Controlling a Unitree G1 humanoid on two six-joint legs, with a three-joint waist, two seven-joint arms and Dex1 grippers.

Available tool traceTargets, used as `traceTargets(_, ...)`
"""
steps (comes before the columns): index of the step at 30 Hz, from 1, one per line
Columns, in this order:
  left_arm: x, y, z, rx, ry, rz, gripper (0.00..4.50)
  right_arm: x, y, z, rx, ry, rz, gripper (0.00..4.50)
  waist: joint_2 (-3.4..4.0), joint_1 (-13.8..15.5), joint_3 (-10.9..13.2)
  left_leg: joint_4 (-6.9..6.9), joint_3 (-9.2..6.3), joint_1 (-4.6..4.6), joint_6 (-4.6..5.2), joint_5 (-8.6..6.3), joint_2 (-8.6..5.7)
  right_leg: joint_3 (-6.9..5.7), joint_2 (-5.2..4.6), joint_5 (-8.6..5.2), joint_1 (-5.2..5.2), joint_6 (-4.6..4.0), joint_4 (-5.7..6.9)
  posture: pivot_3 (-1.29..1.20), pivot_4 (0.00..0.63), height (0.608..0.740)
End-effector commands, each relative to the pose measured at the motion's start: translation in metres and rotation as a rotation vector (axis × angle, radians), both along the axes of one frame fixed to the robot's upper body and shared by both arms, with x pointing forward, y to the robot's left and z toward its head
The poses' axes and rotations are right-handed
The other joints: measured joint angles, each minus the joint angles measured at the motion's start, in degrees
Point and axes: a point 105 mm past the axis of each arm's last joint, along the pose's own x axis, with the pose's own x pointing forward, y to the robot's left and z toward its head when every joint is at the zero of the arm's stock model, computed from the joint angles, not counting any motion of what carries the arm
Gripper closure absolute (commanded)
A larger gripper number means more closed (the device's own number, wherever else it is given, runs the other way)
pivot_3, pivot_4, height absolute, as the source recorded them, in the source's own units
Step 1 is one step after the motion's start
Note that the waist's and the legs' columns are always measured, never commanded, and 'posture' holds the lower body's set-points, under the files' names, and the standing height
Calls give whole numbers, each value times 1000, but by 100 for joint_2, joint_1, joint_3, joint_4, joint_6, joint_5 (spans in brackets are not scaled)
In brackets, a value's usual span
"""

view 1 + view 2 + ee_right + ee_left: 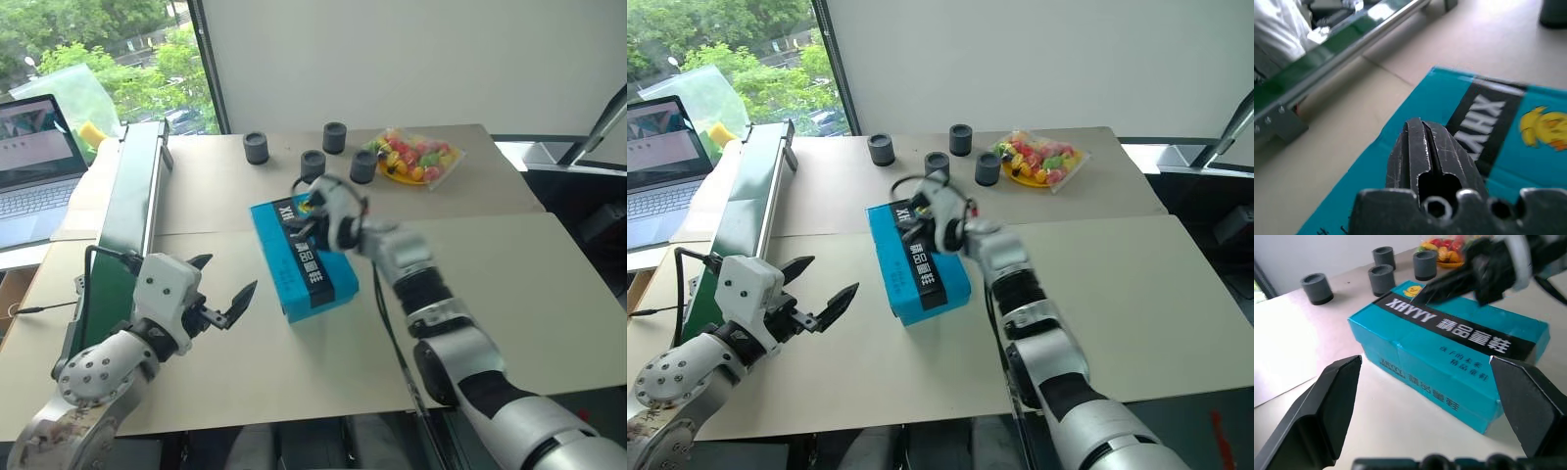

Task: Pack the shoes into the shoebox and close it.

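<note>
The shoebox [315, 276] is a bright-blue box with white lettering on a dark band. It lies shut in the middle of the table. The shoes are hidden. My right gripper [1419, 126] is shut with nothing in it, and it hovers level just above the far end of the lid, close to the yellow duck print [1414, 290]. My left gripper [232, 272] stands open on the left of the box, a short way off, pointing at its long side with nothing between its fingers [1327, 401].
Several black cylinders [257, 147] stand on the far part of the table. A bag of colourful sweets [416, 159] lies at the back right. A green conveyor [127, 211] runs along the left edge, with a laptop [34, 157] beyond it.
</note>
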Motion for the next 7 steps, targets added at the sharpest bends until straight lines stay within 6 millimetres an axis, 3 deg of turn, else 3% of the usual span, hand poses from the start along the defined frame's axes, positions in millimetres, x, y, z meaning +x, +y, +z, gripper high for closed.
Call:
traceTargets(1, 7, 9, 0, -61, -36, 123, 0, -4, -47, 57, 133, -85, -93, 4432, 0, 28, 0, -1, 0, 0, 0, 0, -1, -2, -1, 0, 2, 0, -3, 0, 150, 740)
traceTargets(4, 8, 17, -13, -152, -15, 229, 0, -1, -94, 60, 45, -133, -269, 4432, -1, 28, 0, 0, 2, 0, 1, -1, -3, -3, -2, -1, 8, 2, -8, 0, 150, 740)
traceTargets(7, 9, 29, -20, -185, -20, 331, 0, 6, -113, 36, -87, -115, -412, 4432, -3, 19, -1, 0, 7, 1, 2, -2, -5, 1, -1, -3, 9, 5, -9, 0, 150, 740)
